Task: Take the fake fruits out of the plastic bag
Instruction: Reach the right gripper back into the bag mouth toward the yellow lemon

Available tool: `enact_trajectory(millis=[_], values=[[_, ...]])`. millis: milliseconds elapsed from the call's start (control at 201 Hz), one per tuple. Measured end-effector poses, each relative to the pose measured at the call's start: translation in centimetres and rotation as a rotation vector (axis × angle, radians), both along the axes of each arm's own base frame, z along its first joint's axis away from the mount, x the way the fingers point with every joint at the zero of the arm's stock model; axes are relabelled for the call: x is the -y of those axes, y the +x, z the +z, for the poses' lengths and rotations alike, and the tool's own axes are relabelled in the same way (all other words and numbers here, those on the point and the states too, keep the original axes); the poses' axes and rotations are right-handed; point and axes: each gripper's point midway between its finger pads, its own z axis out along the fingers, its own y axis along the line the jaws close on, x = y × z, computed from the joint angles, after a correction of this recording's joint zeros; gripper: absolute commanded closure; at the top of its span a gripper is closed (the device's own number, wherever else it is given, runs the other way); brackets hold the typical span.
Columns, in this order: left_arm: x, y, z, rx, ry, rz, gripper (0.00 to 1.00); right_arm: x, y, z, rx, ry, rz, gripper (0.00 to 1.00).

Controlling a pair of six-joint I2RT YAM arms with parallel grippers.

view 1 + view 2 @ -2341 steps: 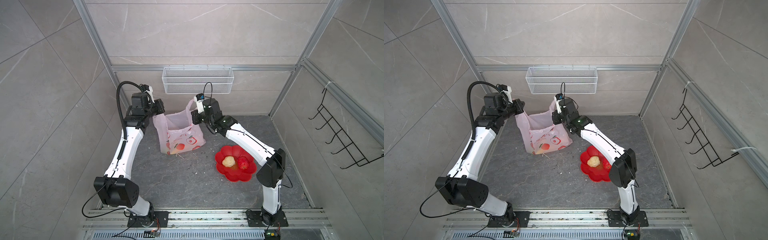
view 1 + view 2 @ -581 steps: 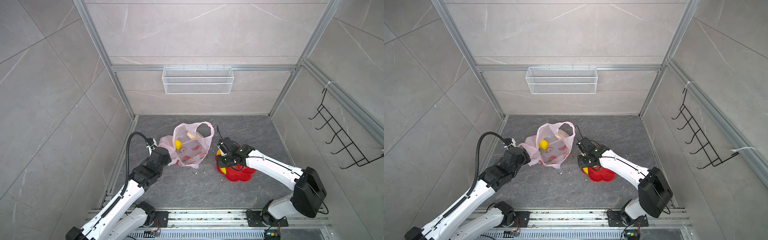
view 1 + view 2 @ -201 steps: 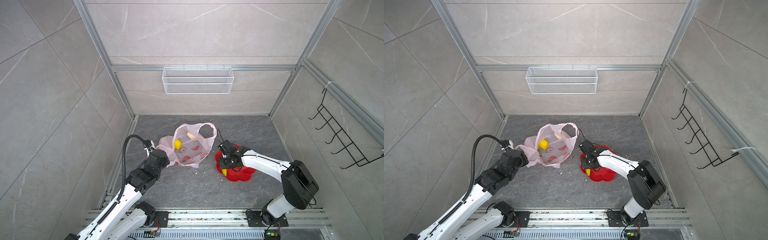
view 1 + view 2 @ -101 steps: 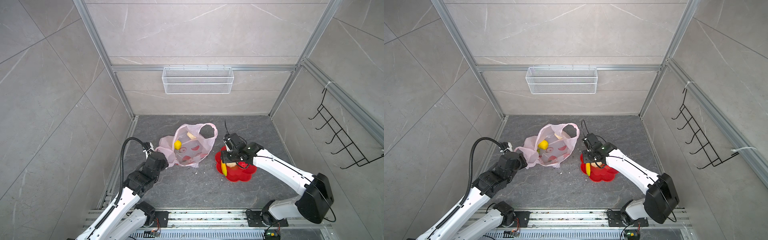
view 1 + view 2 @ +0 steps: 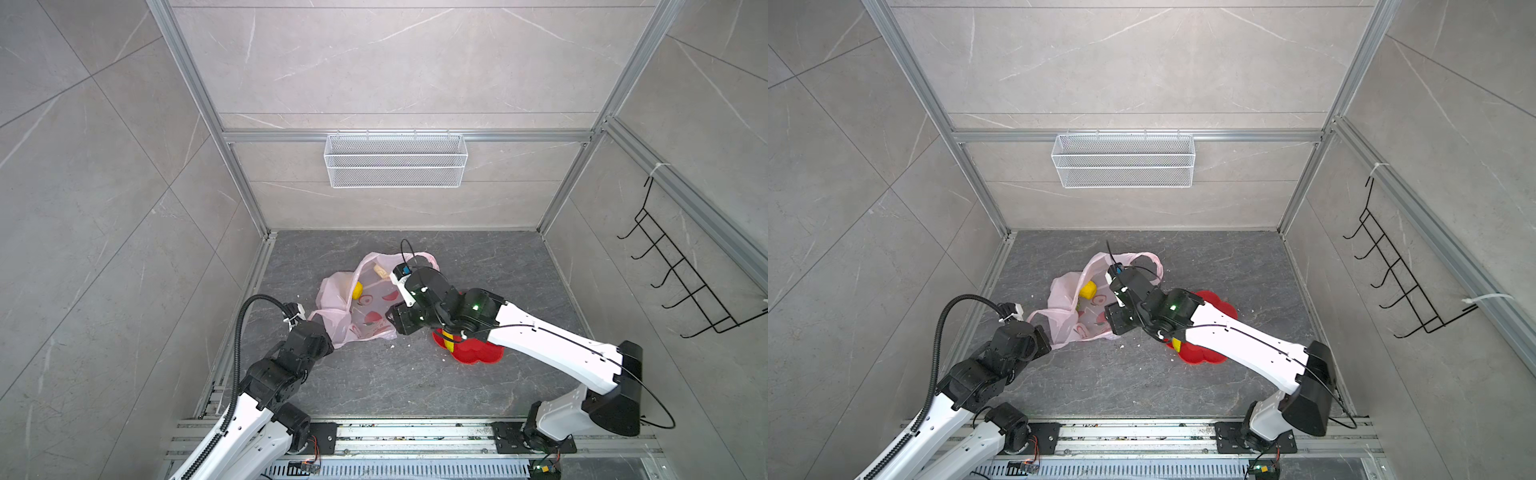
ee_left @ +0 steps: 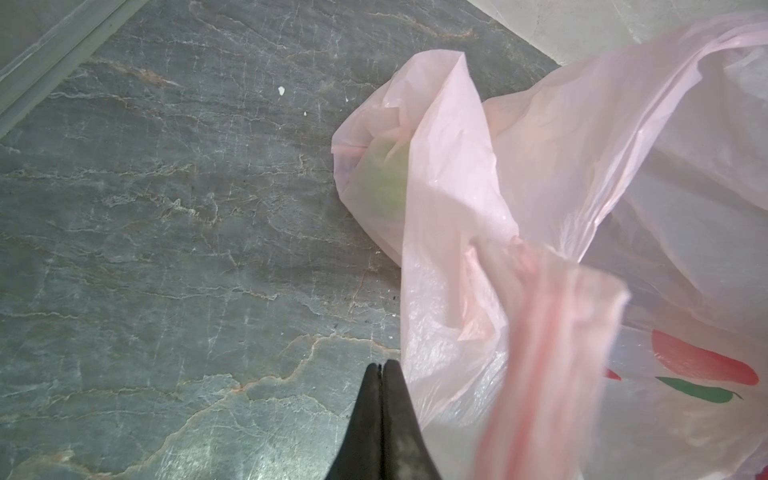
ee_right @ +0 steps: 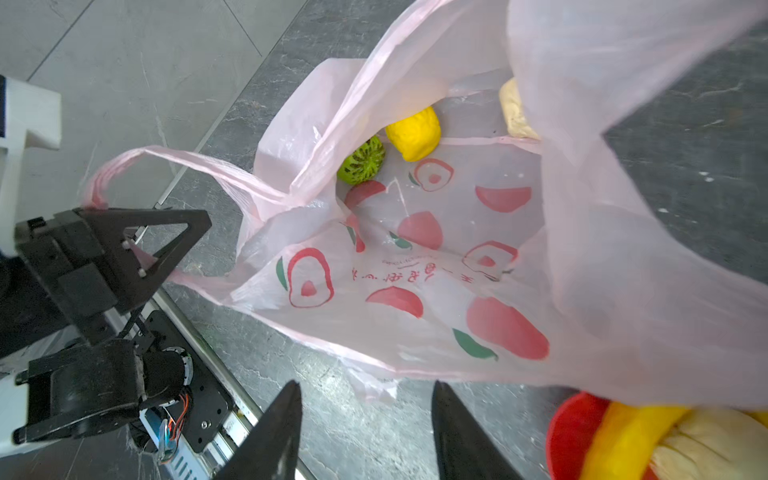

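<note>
Open pink bag (image 7: 415, 270), yellow fruit (image 7: 413, 133), green ball (image 7: 360, 161) inside

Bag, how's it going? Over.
Left tool shut on bag handle. Right tool open, empty. Green fruit, yellow fruit, beige fruit inside. Flap partly hides it.

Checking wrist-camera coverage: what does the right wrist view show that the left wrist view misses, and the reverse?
Right wrist only: inside the plastic bag, the yellow lumpy fruit and a beige piece; the banana in the red dish. Left wrist only: the view along the fingers of the left gripper to their tips. Both: the bag, the green ball (dim through film from the left wrist) and the floor.
</note>
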Motion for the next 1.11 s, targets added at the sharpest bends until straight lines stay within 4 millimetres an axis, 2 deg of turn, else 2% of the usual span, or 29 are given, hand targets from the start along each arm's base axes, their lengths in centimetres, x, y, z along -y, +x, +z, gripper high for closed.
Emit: enact_trajectory(millis=[274,483,597,866,1110], values=[[-0.8,-1.5,0.1,0.005,-0.028,0.014,1.0,-5.2,3.2,-7.0,-0.048,-0.056,0.007,0.43],[-1.2,-1.6,0.2,0.01,-0.022,0.028,1.0,-8.0,5.9,-11.1,-0.032,-0.09,-0.017,0.32],[-1.4,-1.8,0.2,0.02,-0.026,0.033,1.0,-9.1,7.9,-12.5,-0.017,-0.088,-0.04,0.27],[-2.0,-2.1,0.8,0.063,-0.029,0.044,1.0,-10.1,13.6,-15.2,-0.005,-0.081,-0.115,0.21],[-2.0,-2.2,-0.4,0.043,-0.012,0.035,1.0,-12.3,16.1,-16.6,0.012,-0.054,-0.126,0.16]])
